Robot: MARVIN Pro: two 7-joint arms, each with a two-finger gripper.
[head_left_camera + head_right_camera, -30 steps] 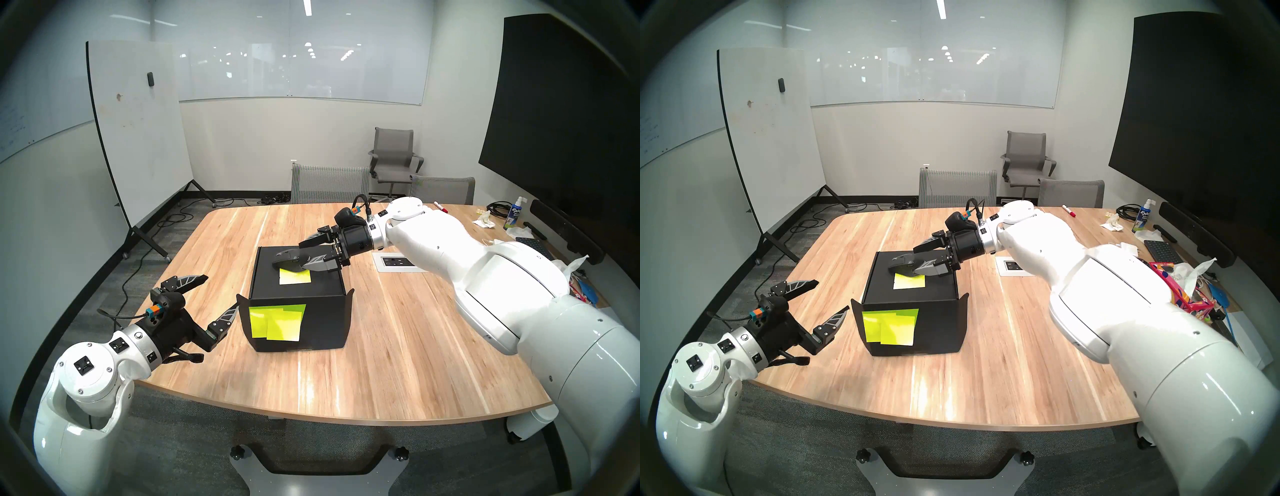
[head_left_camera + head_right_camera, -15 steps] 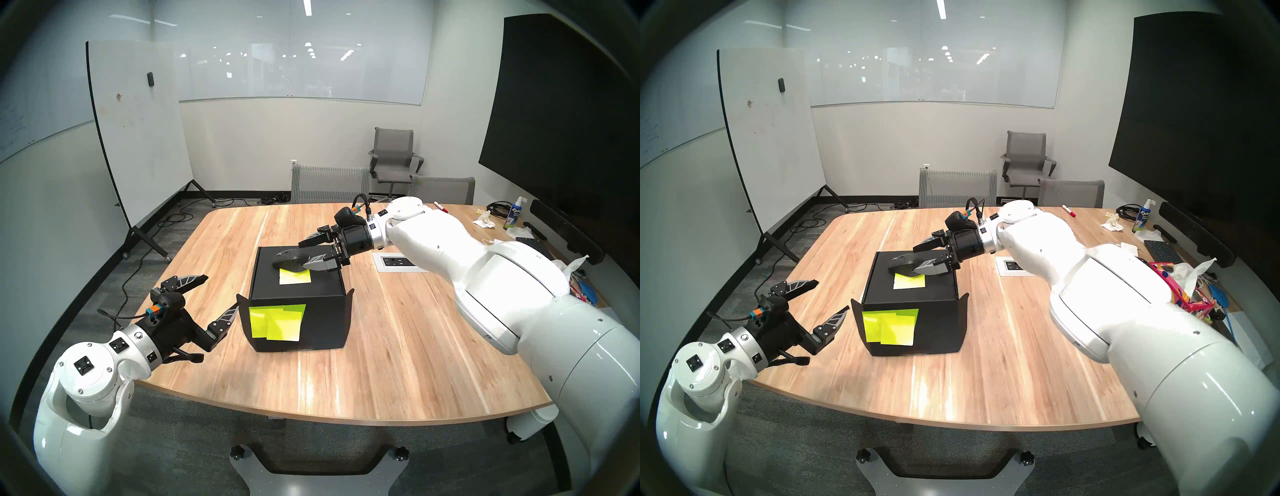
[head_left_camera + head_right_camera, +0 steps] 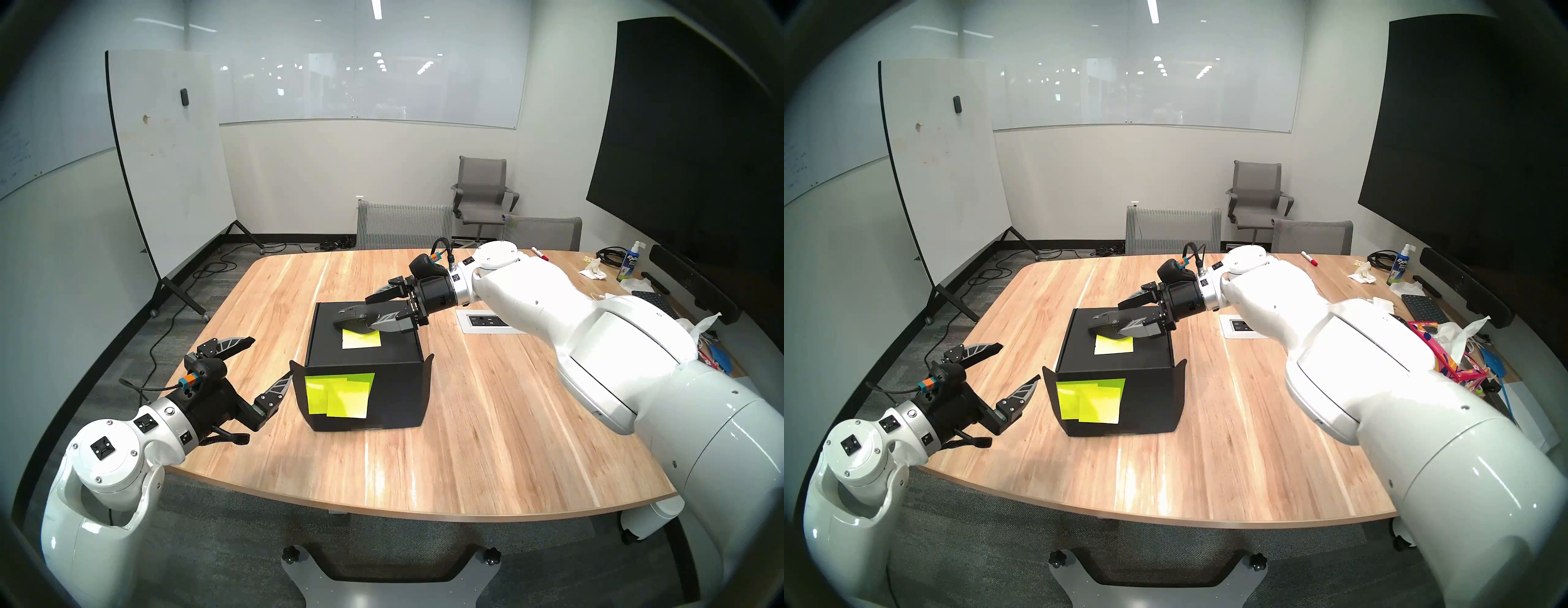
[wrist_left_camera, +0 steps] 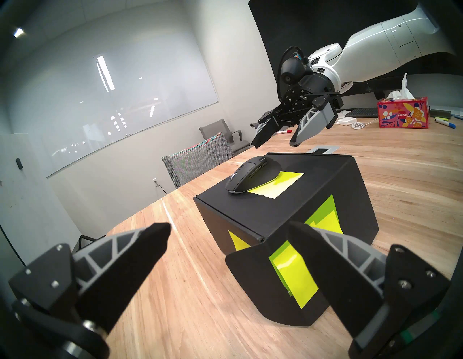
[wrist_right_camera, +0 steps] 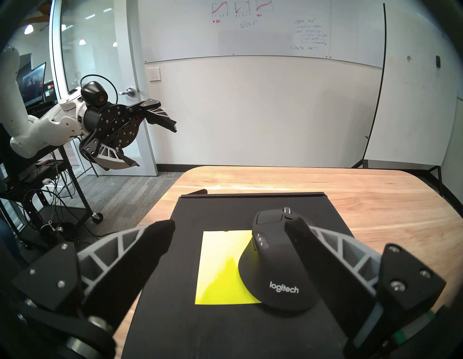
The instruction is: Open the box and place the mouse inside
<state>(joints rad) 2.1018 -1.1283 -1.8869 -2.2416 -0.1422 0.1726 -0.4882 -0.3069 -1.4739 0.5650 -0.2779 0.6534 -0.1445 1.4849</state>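
Observation:
The black box (image 3: 394,395) stands shut in the middle of the table, neon yellow-green sticky notes on its front flap and lid. On the lid lies the black mouse (image 3: 352,319) (image 4: 250,178), partly over the top note. My right gripper (image 3: 368,314) (image 4: 273,144) hovers open just above and behind the mouse, not touching it. In the right wrist view the mouse (image 5: 275,270) sits close to the right-hand finger. My left gripper (image 3: 273,356) (image 4: 229,227) is open at the box's front left corner, beside the flap's side ear.
A table power outlet (image 3: 488,321) sits right of the box. A red floral tissue box (image 4: 400,112), keyboard, spray bottle (image 3: 630,261) and red marker (image 3: 541,253) lie at the table's right end. Chairs stand along the far edge, a rolling whiteboard at far left.

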